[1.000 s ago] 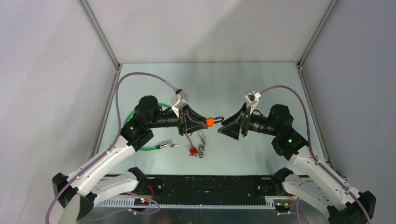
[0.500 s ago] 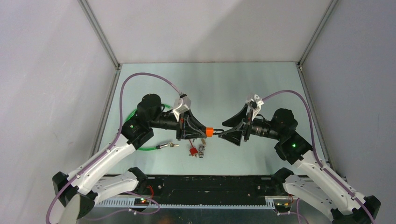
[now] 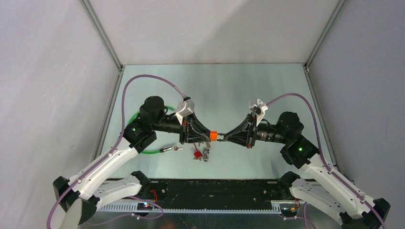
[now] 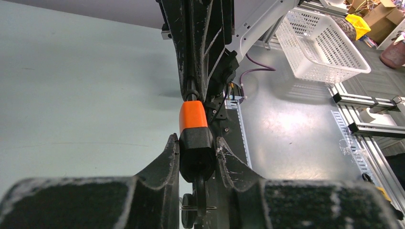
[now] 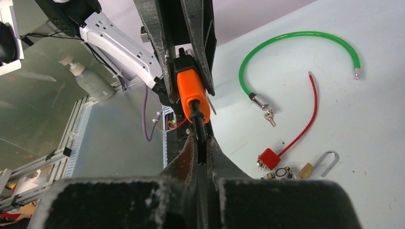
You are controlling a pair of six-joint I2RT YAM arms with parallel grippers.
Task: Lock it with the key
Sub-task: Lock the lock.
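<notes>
The two arms are meeting in the air over the counter (image 3: 248, 86), and the orange lock (image 3: 213, 135) is sitting right between them. The left claw (image 3: 206, 136) is squeezing the black end of the orange lock from both sides. Its fingers are standing only a little apart, with the lock filling the gap, so the lock is being held up off the counter.

The right claw (image 3: 223, 137) is facing the orange lock from the other side. Its fingers are pinched almost fully together on a thin black piece (image 5: 197, 119) that is sticking out of the lock's orange end. I am guessing this piece is the shackle, but the fingers are hiding most of it, so I cannot tell for sure.

Down on the counter, a red lock (image 5: 268, 157) with a red wire and a small brass padlock (image 5: 308, 169) are lying below the orange lock. A green cable (image 5: 296, 36) is lying farther from the orange lock, on the left arm's side. Nobody is touching those.

So I think the step in hand is the closing step, with one claw holding the lock and the other holding the shackle. Next, the right claw is going to need to push the shackle in gently. The left claw is going to need to hold tight so the orange lock is not sliding back. The two claws also need to be staying in one straight line, or the thin piece may be slipping out or bending.
</notes>
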